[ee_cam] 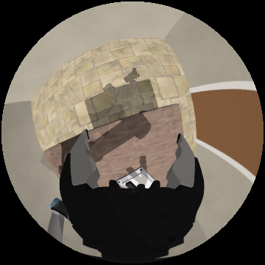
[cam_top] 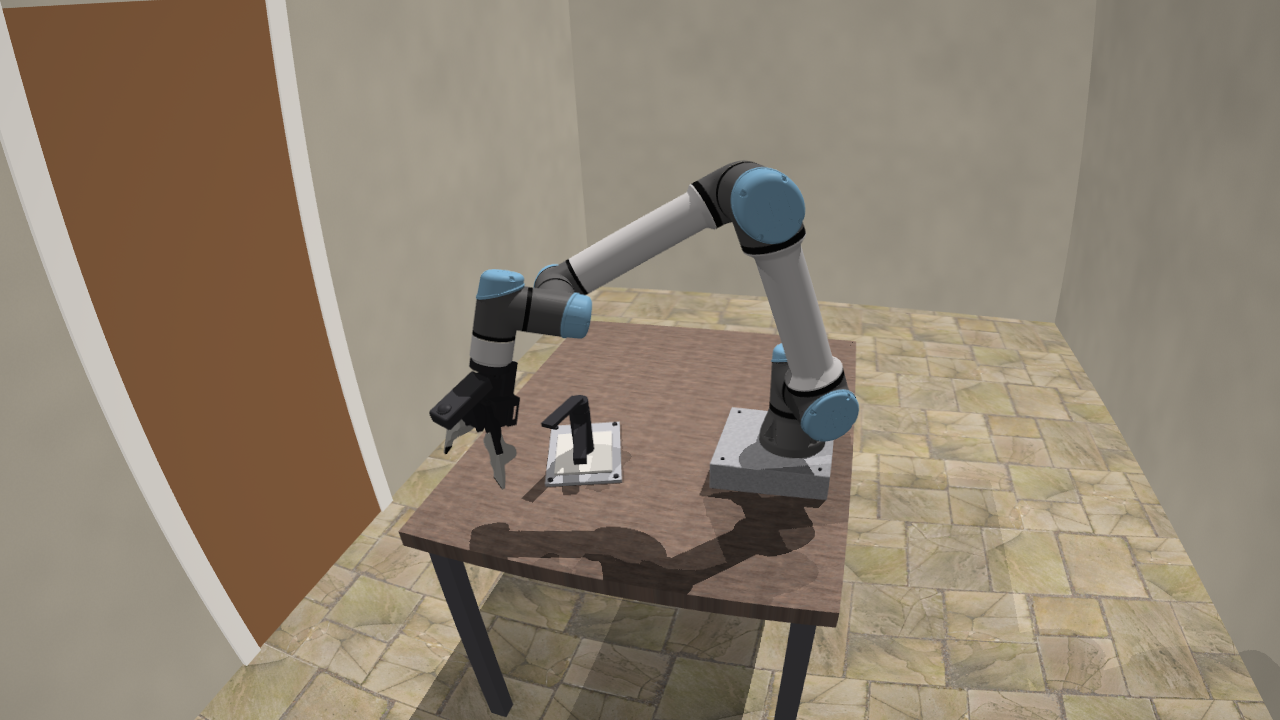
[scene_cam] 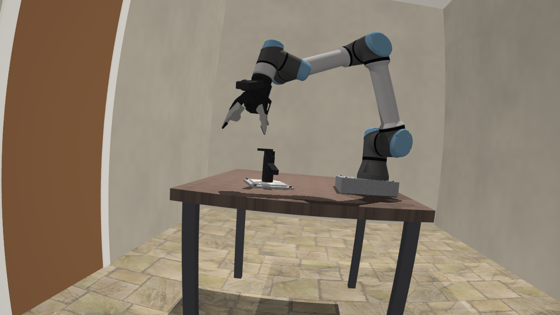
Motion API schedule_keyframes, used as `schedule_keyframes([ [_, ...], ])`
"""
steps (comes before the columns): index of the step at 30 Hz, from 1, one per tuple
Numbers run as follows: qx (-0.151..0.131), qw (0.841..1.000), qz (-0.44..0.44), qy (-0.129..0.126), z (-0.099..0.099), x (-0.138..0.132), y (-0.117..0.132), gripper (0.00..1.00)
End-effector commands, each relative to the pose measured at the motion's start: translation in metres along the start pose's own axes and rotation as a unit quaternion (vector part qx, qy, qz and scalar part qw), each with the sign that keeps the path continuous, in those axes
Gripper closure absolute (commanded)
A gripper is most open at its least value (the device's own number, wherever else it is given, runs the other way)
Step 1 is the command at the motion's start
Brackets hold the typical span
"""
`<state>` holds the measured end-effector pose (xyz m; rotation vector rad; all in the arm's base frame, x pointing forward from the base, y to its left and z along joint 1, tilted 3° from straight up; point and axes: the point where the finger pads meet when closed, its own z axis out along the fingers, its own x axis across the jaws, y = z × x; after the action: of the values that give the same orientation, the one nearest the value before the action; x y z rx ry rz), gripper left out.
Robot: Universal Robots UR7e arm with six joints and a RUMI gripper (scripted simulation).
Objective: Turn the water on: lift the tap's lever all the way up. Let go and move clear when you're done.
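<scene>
A black tap (cam_top: pixel 579 431) stands upright on a white and grey plate (cam_top: pixel 586 454) near the middle of the wooden table. Its lever (scene_cam: pixel 266 150) lies flat across the top of the tap body. My gripper (scene_cam: pixel 243 129) is wide open and empty. It hangs well above the tap and off to one side of it, fingers pointing down, and it touches nothing. It also shows in the top view (cam_top: pixel 474 461). In the wrist view the two fingers frame the table, and only a corner of the plate (ee_cam: pixel 136 179) shows past the gripper body; the tap itself is hidden.
The arm's grey base block (cam_top: pixel 774 452) sits on the table to the right of the tap. A brown door (cam_top: pixel 179 295) fills the wall at the left, close to the table's edge. Walls stand behind the table.
</scene>
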<state>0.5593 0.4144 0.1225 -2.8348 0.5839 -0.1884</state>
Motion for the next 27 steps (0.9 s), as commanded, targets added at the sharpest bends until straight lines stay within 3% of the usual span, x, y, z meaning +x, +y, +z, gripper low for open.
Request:
schedule_keyframes([
  [1, 0.001, 1.0, 0.0, 0.001, -0.001, 0.0, 0.0, 0.0],
  [20, -0.002, 1.0, -0.002, 0.001, -0.002, 0.003, 0.004, 0.0],
  [23, -0.019, 1.0, -0.009, 0.002, -0.012, 0.016, 0.028, 0.0],
  [27, -0.054, 0.998, -0.026, 0.0, -0.033, 0.039, 0.081, 0.0],
])
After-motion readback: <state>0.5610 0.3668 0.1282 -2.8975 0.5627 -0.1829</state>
